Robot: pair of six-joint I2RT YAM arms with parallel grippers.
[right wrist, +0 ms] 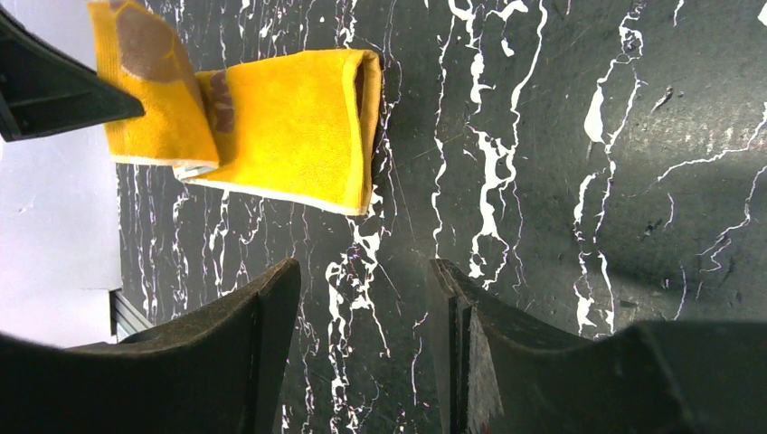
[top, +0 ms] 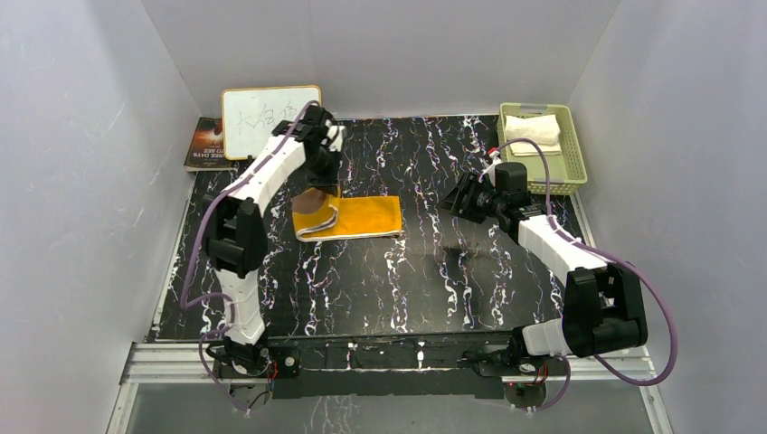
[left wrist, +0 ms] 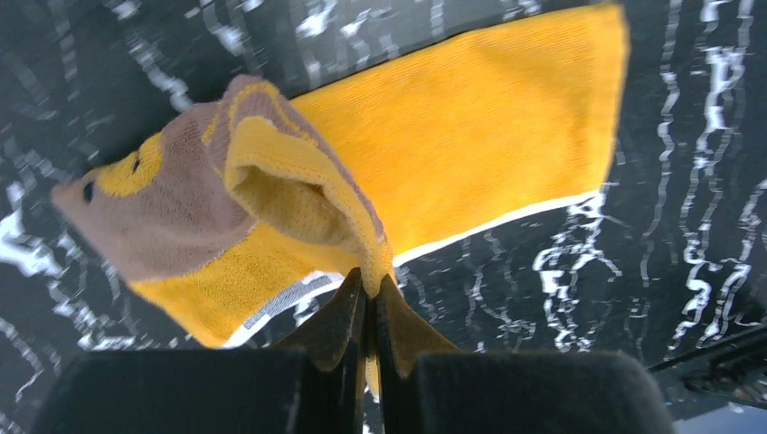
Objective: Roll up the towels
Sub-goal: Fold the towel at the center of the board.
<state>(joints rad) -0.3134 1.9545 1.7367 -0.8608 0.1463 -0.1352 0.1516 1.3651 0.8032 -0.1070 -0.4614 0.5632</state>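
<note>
Left hand [left wrist: 370, 289]: fingers pressed together on a fold of the orange towel [left wrist: 479, 127], pinching the cloth by its end. The pinched end is raised off the counter [top: 407, 280] and curled over, so the brownish reverse faces up directly under the hand. The rest of the towel lies flat, running from the hand towards the middle of the counter. In the top view the left hand [top: 318, 188] stands over the left end of the orange towel [top: 362, 217], near the back-left corner. Right hand [right wrist: 362, 280]: fingers partly open, nothing between them but bare counter. It sits to the right of the towel, well apart from its free end, with no contact. Cream towel [top: 532, 129]: folded inside the pale green basket [top: 572, 158] at the back right, behind the right hand [top: 461, 201]. White board [top: 269, 119] and book [top: 204, 145]: back left, behind the left arm.
</note>
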